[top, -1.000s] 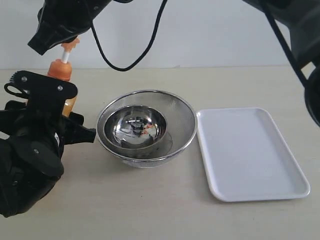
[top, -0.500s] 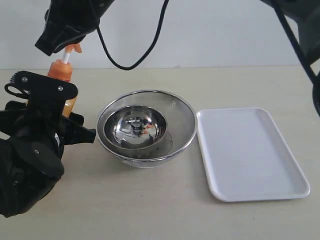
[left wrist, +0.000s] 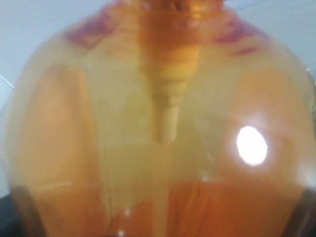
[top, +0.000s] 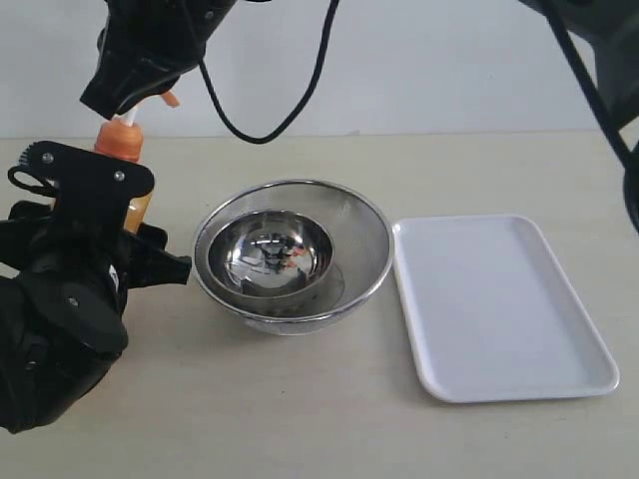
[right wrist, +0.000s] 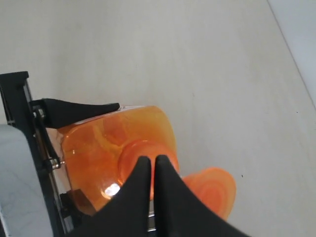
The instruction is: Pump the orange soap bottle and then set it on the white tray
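Note:
The orange soap bottle (top: pixel 122 143) stands upright at the far left of the table, mostly hidden behind my left gripper (top: pixel 140 228), which is shut on its body. Its translucent orange wall (left wrist: pixel 163 148) fills the left wrist view. My right gripper (top: pixel 112 103) has reached across to the left and sits on top of the pump head (top: pixel 170 98), shut with nothing between its fingers. In the right wrist view that gripper (right wrist: pixel 152 165) is over the bottle's shoulder (right wrist: pixel 98 143), with the pump head (right wrist: pixel 210 190) beside it. The white tray (top: pixel 499 309) lies on the right.
A steel mesh bowl (top: pixel 374 239) with a smaller steel bowl (top: pixel 232 239) inside it stands mid-table, between the bottle and the tray. The right arm's black cable (top: pixel 260 130) hangs above the bowls.
My right gripper has shifted right and slightly down on the pump head. The nozzle now sits lower and further right, and less white stem shows. The left gripper and bottle have not moved.

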`<state>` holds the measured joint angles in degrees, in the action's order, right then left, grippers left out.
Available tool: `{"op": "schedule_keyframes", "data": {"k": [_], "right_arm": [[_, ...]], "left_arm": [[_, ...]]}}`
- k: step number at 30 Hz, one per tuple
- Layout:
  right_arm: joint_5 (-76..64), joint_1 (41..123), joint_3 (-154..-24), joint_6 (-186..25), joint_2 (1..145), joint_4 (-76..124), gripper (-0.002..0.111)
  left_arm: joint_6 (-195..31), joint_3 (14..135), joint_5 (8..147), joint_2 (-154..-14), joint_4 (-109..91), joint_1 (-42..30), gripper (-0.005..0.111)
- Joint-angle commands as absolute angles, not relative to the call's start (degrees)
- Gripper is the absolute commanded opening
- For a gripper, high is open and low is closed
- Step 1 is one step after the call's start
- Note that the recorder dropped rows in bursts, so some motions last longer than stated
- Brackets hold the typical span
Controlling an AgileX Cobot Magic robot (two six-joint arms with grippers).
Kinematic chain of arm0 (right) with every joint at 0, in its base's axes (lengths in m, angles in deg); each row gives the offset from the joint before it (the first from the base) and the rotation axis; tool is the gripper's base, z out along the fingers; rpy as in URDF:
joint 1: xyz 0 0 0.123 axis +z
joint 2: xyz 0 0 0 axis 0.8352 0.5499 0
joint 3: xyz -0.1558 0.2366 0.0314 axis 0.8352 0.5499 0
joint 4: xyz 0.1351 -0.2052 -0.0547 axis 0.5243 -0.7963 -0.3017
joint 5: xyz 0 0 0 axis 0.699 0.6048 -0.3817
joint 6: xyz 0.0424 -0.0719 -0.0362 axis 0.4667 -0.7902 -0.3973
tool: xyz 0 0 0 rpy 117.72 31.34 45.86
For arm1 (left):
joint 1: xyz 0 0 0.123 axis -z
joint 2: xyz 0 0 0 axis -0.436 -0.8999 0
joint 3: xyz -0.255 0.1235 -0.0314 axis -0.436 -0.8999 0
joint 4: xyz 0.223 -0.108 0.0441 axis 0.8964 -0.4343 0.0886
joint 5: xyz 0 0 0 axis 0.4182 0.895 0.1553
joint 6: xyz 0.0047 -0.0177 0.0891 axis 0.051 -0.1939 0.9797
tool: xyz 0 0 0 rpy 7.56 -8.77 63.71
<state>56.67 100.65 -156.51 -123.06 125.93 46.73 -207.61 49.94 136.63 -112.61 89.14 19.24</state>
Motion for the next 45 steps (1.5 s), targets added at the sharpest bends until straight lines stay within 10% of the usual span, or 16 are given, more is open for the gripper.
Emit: {"op": "schedule_keyframes", "data": {"k": [1, 45], "right_arm": [[57.28, 100.62, -156.65, -123.04, 124.98, 45.27, 0.000], [62.00, 100.52, -156.65, -120.21, 123.26, 36.35, 0.000]], "left_arm": [[-207.85, 50.39, 141.44, -112.07, 90.98, 19.55, 0.005], [-207.84, 50.39, 141.44, -112.07, 90.98, 19.55, 0.005]]}}
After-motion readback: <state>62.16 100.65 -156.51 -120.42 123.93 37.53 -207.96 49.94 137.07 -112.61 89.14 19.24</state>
